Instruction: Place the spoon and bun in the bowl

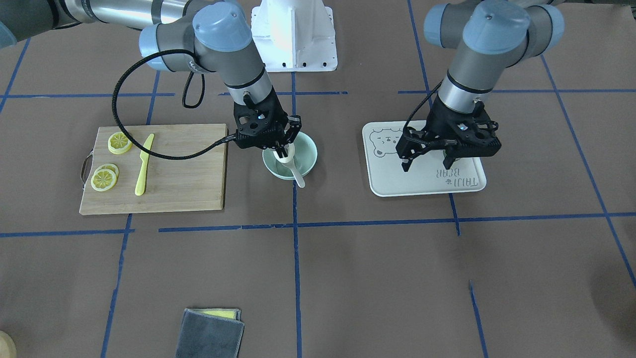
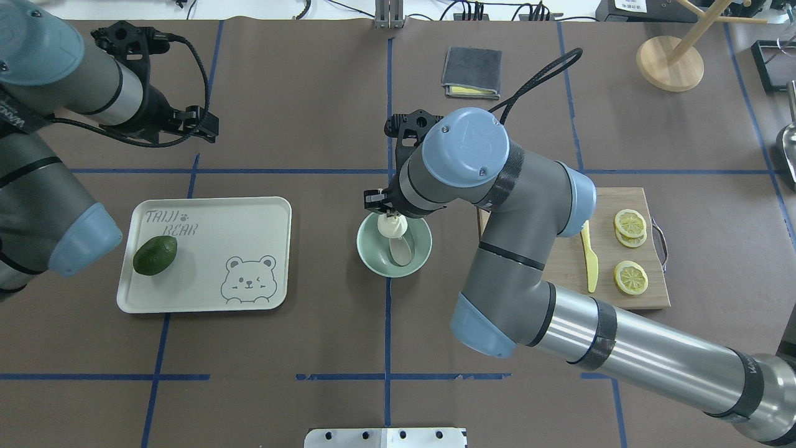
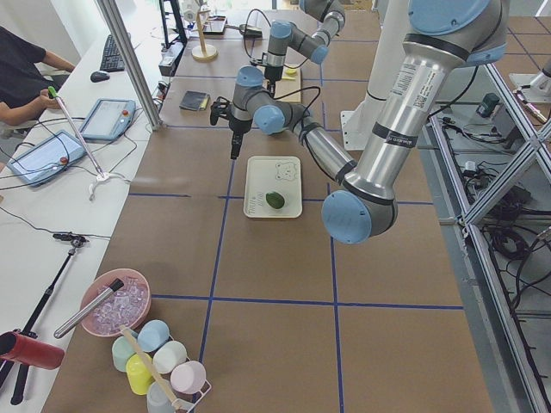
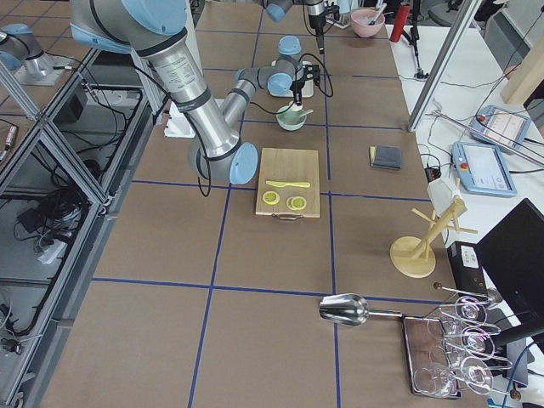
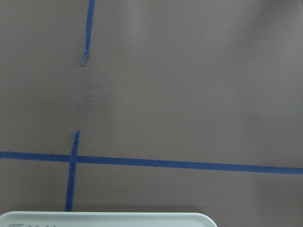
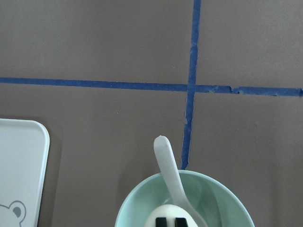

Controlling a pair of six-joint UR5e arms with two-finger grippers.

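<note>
The pale mint-green bowl (image 1: 311, 149) stands mid-table, and it also shows in the overhead view (image 2: 367, 255) and the right wrist view (image 6: 227, 198). The off-white spoon (image 2: 401, 250) lies in it, with its handle (image 6: 164, 153) sticking out over the rim. My right gripper (image 1: 284, 148) hovers above the bowl. Its fingertips (image 6: 161, 221) pinch the white bun (image 6: 154, 216), which is held over the bowl (image 2: 390, 228). My left gripper (image 1: 428, 165) is open and empty, hovering by the far edge of the tray.
A white bear tray (image 2: 249, 218) with a dark green avocado (image 2: 155, 255) lies on my left. A wooden cutting board (image 1: 189, 169) with lemon slices (image 1: 119, 142) and a yellow knife (image 1: 143, 166) lies on my right. A grey cloth (image 1: 211, 333) lies far forward.
</note>
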